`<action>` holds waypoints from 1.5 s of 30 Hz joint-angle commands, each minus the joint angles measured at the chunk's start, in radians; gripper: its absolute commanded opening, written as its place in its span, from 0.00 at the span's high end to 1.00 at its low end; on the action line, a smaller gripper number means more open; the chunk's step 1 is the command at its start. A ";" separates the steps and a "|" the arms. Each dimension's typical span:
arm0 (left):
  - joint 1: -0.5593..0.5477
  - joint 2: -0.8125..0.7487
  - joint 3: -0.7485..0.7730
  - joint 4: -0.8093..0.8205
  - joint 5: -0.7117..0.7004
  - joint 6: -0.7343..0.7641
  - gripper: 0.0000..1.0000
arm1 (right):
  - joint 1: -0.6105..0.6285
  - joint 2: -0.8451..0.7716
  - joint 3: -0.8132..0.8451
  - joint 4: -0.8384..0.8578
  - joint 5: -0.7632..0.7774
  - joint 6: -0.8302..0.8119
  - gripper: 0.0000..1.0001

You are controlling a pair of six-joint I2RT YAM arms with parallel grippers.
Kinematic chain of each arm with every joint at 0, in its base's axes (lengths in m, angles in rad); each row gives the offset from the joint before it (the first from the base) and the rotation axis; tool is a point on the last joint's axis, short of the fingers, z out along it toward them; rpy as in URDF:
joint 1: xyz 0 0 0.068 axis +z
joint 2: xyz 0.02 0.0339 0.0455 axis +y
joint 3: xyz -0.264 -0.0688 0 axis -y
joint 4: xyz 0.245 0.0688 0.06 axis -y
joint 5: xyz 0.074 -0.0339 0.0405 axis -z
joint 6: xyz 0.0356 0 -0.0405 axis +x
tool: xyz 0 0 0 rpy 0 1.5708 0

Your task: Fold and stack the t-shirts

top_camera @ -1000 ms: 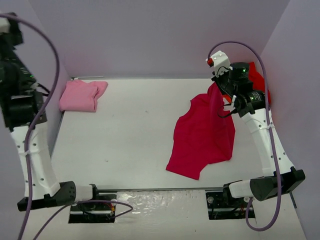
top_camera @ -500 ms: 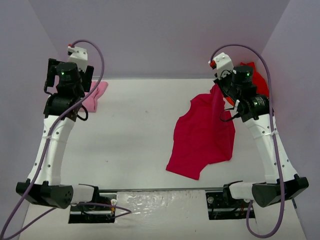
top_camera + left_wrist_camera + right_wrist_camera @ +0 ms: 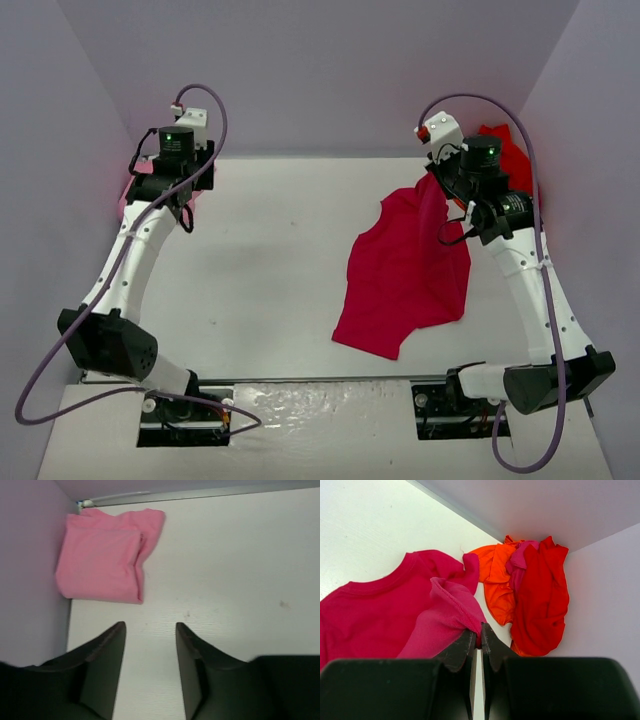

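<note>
- While right gripper pinches its upper edge in top view, crimson-magenta t-shirt lies spread on worktop, right of centre; red t-shirt bunched at upper right.
- Left wrist: left gripper released, jaws apart over bare worktop; folded light pink t-shirt upper left, by wall.
- Right wrist: right gripper clenched on crimson-magenta fold; orange t-shirt and red t-shirt heaped in corner, upper centre-right.

A robot lab cell: white table boxed in by plain lilac walls.
</note>
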 commanded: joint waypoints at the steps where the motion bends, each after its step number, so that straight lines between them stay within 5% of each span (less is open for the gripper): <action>1: -0.037 0.022 0.042 0.053 0.205 -0.027 0.64 | -0.007 -0.002 -0.017 0.091 0.012 -0.001 0.98; 3: -0.058 0.062 0.052 0.054 0.246 -0.030 1.00 | -0.007 0.003 -0.023 0.091 0.017 -0.005 0.98; 8: -0.097 0.146 0.088 0.037 0.375 -0.060 1.00 | -0.013 0.015 -0.032 0.093 0.024 -0.009 0.98; 14: -0.175 0.164 0.087 0.060 0.369 -0.006 0.99 | -0.017 0.005 -0.052 0.092 0.025 -0.014 0.97; 26: -0.334 0.377 0.280 -0.023 0.460 0.032 0.74 | -0.042 -0.120 -0.139 0.060 0.095 -0.065 0.96; 36: -0.408 0.634 0.483 -0.086 0.559 0.023 0.80 | -0.042 -0.188 -0.293 0.037 0.143 -0.070 0.96; 38: -0.424 0.670 0.504 -0.100 0.568 0.027 0.75 | -0.043 -0.202 -0.305 0.036 0.149 -0.066 0.82; 39: -0.434 0.692 0.524 -0.108 0.568 0.030 0.72 | -0.043 -0.210 -0.310 0.036 0.156 -0.065 0.63; 40: -0.441 0.713 0.547 -0.115 0.568 0.032 0.71 | -0.044 -0.214 -0.312 0.036 0.166 -0.065 0.23; 43: -0.463 0.744 0.586 -0.140 0.570 0.032 0.70 | -0.047 -0.222 -0.300 0.036 0.219 -0.065 0.00; 45: -0.473 0.766 0.612 -0.152 0.585 0.032 0.70 | -0.053 -0.235 -0.289 0.036 0.228 -0.071 0.00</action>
